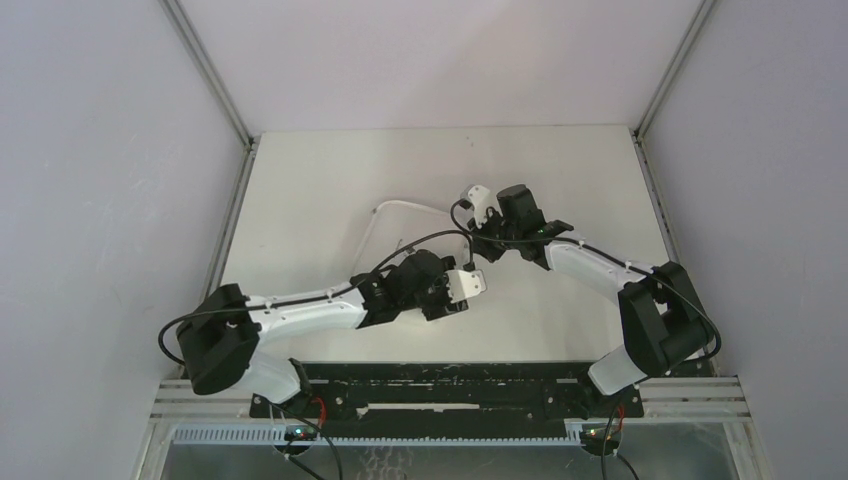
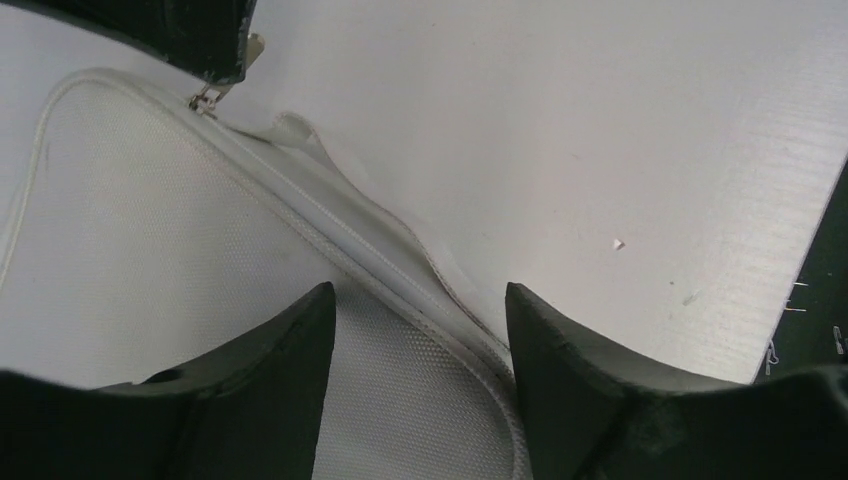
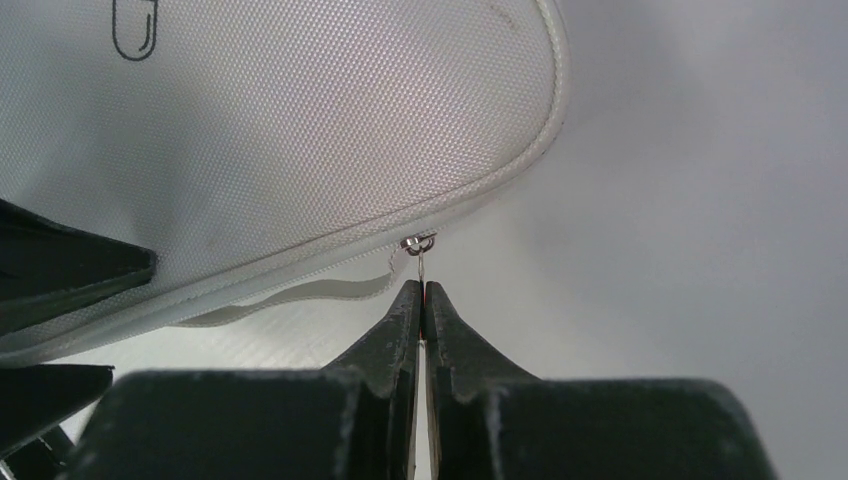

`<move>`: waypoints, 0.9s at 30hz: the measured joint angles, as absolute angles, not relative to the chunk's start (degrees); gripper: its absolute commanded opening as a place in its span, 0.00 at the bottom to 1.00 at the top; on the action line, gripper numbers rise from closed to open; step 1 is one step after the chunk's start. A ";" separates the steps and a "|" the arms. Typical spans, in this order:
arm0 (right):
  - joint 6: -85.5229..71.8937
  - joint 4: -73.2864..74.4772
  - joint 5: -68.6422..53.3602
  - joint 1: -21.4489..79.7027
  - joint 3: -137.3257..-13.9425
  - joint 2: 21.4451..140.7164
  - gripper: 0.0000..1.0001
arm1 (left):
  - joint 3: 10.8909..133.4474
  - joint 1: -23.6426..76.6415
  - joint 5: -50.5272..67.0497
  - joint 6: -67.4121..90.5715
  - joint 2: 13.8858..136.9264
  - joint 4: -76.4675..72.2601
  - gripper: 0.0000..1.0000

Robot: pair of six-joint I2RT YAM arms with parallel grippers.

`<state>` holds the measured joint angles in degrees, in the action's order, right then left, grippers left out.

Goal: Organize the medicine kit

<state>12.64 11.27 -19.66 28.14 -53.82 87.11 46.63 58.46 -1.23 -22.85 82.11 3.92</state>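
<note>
Medicine kit: the medicine kit (image 3: 300,130) lies flat on the table (image 2: 600,120) with its lid down and the pill logo (image 3: 135,30) facing up.
Zip pull: the small metal zip pull (image 3: 420,250) sits on the kit's edge, just past a rounded corner. A loose strip of white zip tape (image 3: 300,295) trails along that edge beside it.
Right fingers: the right gripper (image 3: 424,290) is pinched tight on the thin tab of the zip pull, just outside the kit's rim.
Left fingers: the left gripper (image 2: 420,300) hangs above another rounded corner of the kit. Its fingers are spread apart astride the zip seam and hold nothing.
Step in hand: probably working the zip round the kit's edge. Whether it is being run open or shut cannot be told.
Next move calls for: drawing the pull steadily along the curve of the kit's rim. The left fingers would likely need to press on the lid or clamp the kit's edge so the soft case does not slide or buckle.
</note>
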 measured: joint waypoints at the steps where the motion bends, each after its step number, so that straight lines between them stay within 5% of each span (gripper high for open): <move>1: 12.64 11.25 -19.44 28.12 -53.82 87.11 0.00 | 46.63 58.67 -1.74 -23.14 82.02 3.97 0.54; 13: 11.97 11.16 -14.59 28.64 -53.80 87.37 0.00 | 39.24 58.28 -7.81 -27.77 70.91 6.63 0.01; 27: 10.37 10.90 -7.16 29.17 -53.82 87.66 0.00 | 34.24 53.52 -6.00 -35.35 64.20 7.92 0.00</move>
